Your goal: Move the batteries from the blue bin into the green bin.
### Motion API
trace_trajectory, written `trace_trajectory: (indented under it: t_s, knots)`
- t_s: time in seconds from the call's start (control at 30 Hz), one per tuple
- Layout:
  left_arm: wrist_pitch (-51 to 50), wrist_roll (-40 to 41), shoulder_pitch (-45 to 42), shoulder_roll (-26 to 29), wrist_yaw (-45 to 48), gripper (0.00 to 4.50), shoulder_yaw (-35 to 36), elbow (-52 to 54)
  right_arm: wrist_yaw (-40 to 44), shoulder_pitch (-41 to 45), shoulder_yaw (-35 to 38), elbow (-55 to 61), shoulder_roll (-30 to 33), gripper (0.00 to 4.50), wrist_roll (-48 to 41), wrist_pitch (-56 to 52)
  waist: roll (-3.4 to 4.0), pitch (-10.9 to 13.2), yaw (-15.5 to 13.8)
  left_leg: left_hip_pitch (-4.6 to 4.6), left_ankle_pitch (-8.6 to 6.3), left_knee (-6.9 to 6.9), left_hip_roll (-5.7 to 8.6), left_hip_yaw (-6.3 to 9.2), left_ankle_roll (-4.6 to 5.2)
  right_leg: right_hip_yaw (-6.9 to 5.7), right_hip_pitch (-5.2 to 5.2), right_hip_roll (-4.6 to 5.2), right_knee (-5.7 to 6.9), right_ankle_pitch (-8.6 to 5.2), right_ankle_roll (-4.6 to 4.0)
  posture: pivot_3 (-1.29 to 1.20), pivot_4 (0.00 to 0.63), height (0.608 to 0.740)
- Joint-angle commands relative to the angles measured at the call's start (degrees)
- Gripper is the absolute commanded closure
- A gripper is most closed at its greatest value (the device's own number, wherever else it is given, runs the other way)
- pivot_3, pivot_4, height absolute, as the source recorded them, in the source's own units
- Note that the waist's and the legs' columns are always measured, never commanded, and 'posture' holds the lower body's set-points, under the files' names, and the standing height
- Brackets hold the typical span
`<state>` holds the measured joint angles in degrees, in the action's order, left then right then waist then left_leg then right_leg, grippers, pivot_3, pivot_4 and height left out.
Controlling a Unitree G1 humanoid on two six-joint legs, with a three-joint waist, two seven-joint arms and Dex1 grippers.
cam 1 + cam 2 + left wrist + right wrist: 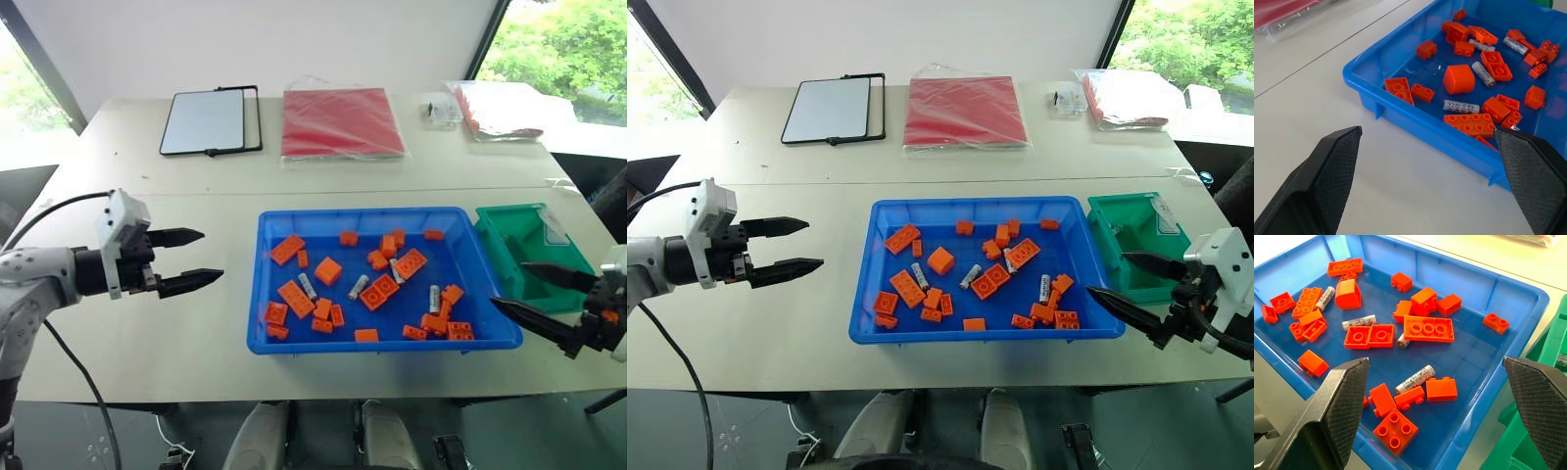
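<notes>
The blue bin [259, 294] sits on the table right of centre, holding several small silver batteries [358, 287] scattered among orange bricks [296, 298]. In the right wrist view one battery [1415, 378] lies beside a brick, and another battery [1461, 106] shows in the left wrist view. The green bin [504, 257] stands against the blue bin's right end. My left gripper [209, 257] hovers open over bare table left of the blue bin, pointing toward it. My right gripper [509, 284] is open at the blue bin's right end, in front of the green bin, holding nothing.
At the table's far side lie a black-framed white board [206, 120], a flat red package [341, 121], a small clear packet [441, 110] and clear plastic bags [505, 106]. The table's front edge runs just below the blue bin.
</notes>
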<state>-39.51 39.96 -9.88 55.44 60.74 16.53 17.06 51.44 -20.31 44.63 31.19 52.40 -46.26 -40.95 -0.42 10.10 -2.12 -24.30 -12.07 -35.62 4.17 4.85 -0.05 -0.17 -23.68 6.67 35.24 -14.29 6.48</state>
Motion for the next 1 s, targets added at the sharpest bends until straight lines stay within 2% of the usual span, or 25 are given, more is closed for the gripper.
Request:
trace_trajectory:
  t_s: [0.03, 0.23, 0.3, 0.43, 0.57, 0.67, 0.8, 1.0]
  knots:
    - [0.1, 1.3, -1.5, -0.3, -0.3, 0.00, 0.4, 2.4, 0.1, 2.5, -1.0, 0.0, 2.0, 0.03, 0.0, -0.3, 0.00, 0.0, 0.0, 0.01, 0.00, 0.00, 0.00, 0.00, 0.00, 0.00, 0.00, 0.00, 0.00, 0.00, 0.00, 0.00, 0.150, 0.731]
    - [-2.5, 4.2, 0.6, 0.1, 0.3, 0.00, 1.4, 6.0, -3.1, 9.9, -4.4, 3.1, 5.0, 0.03, -5.1, -5.6, 0.01, 0.0, 0.0, 0.01, 0.00, -0.01, 0.00, -0.01, 0.01, 0.00, 0.00, 0.00, 0.02, 0.01, -0.01, 0.00, 0.150, 0.731]
    - [-3.3, 5.0, 0.7, 0.9, 1.0, 0.00, 1.7, 6.3, -5.4, 14.1, -8.6, 4.8, 6.3, 0.03, -7.2, -8.2, 0.01, 0.0, 0.1, 0.01, 0.00, -0.01, 0.00, -0.01, 0.01, 0.00, 0.00, 0.00, 0.04, 0.01, -0.01, 0.00, 0.150, 0.731]
    - [-4.1, 5.8, -0.5, 1.9, 1.8, 0.00, 1.4, 5.6, -11.6, 27.7, -21.4, 6.0, 6.7, 0.03, -10.6, -13.6, 0.00, 0.0, 0.3, 0.02, 0.01, -0.06, -0.01, -0.02, 0.01, 0.00, -0.02, 0.01, 0.08, 0.03, -0.04, 0.00, 0.150, 0.731]
    - [-4.0, 6.0, -1.7, 2.4, 2.8, 0.00, 0.3, 5.2, -17.5, 43.9, -36.7, 3.7, 0.1, 0.03, -10.6, -20.0, -0.04, 0.1, 0.8, -0.03, 0.01, -0.06, -0.01, -0.02, 0.01, -0.01, -0.09, 0.03, 0.07, 0.03, -0.06, 0.00, 0.150, 0.731]
    - [-3.4, 5.3, -2.0, 2.9, 3.5, 0.00, -0.4, 5.1, -21.9, 53.2, -46.2, -0.8, -9.6, 0.03, -9.8, -25.1, -0.12, 0.1, 1.5, -0.11, 0.01, -0.02, -0.01, 0.01, 0.01, -0.03, -0.19, 0.02, 0.08, 0.04, -0.07, 0.00, 0.150, 0.731]
    - [-3.0, 4.9, -1.2, 3.3, 3.8, 0.00, 0.1, 5.2, -24.3, 57.8, -53.9, -6.1, -19.9, 0.03, -8.5, -29.3, -0.12, 0.1, 1.8, -0.18, 0.03, 0.01, 0.05, -0.04, 0.01, 0.01, -0.38, 0.03, 0.26, 0.08, -0.07, 0.00, 0.150, 0.731]
    - [-3.3, 5.3, 0.2, 3.1, 2.5, 0.00, 1.9, 6.3, -26.0, 59.9, -58.0, -14.8, -28.0, 0.03, -3.7, -30.9, -0.12, 0.1, 1.9, -0.14, 0.06, -0.08, 0.15, -0.08, -0.04, 0.02, -0.53, 0.00, 0.65, 0.13, -0.01, 0.00, 0.150, 0.731]
